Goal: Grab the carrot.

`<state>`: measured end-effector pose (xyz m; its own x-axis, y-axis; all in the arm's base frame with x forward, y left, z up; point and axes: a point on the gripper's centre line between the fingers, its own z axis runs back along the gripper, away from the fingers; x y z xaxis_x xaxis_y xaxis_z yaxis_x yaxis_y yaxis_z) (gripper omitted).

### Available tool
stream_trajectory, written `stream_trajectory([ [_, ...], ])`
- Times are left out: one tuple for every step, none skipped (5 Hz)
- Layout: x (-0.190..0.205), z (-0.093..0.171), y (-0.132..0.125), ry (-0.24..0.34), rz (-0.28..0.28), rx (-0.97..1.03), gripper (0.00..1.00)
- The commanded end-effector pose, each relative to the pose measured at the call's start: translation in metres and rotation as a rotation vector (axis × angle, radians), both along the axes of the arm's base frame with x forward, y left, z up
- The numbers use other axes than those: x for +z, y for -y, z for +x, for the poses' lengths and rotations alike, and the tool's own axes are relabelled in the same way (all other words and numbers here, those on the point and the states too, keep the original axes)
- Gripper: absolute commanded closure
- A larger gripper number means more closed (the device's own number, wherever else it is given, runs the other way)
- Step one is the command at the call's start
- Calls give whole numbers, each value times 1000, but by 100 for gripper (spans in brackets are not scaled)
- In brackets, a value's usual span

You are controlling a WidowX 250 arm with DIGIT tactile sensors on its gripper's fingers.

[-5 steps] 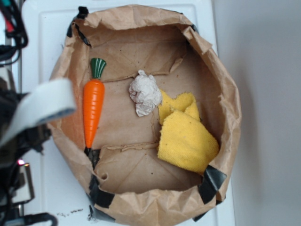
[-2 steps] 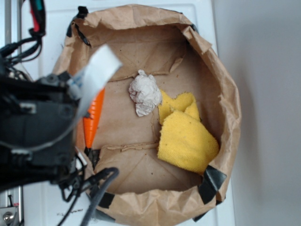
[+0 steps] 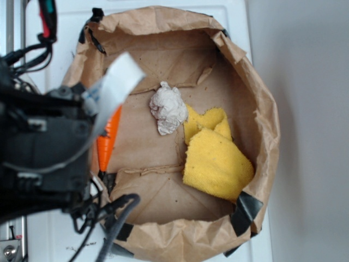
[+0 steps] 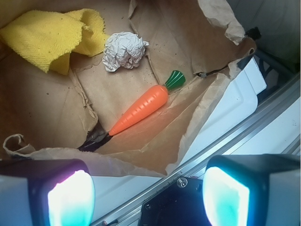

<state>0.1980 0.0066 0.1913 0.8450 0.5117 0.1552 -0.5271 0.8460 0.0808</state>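
Fingers (image 4: 70, 197) spread apart, empty, carrot (image 4: 140, 109) well below them.

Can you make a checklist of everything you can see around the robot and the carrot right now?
Surface: brown paper bag opened flat like a bowl, black tape at its edges, lying on a white tabletop.
Job's things: glossy orange plastic carrot with green top, lying flat on the paper near the bag's wall, untouched.
Clutter: crumpled white paper ball; folded yellow sponge cloth. Both lie apart from the carrot.
Grippers: gripper above the bag's edge, jaws open and empty, not yet at the carrot.
Cables: black wires and a flat white ribbon cable on the arm.
Surroundings: metal rail beside the tabletop; grey wall.
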Motion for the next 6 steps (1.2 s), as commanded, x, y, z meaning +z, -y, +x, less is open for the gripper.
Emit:
stream_trajectory([
  [-5,23,-6,39,27,124,0],
  [-24,33,-5,11,98,207,0],
  [-38,40,-12,36,100,294,0],
  [-51,37,-15,105,35,209,0],
  [-67,46,-23,99,53,188,0],
  [-78,60,-29,87,87,192,0],
])
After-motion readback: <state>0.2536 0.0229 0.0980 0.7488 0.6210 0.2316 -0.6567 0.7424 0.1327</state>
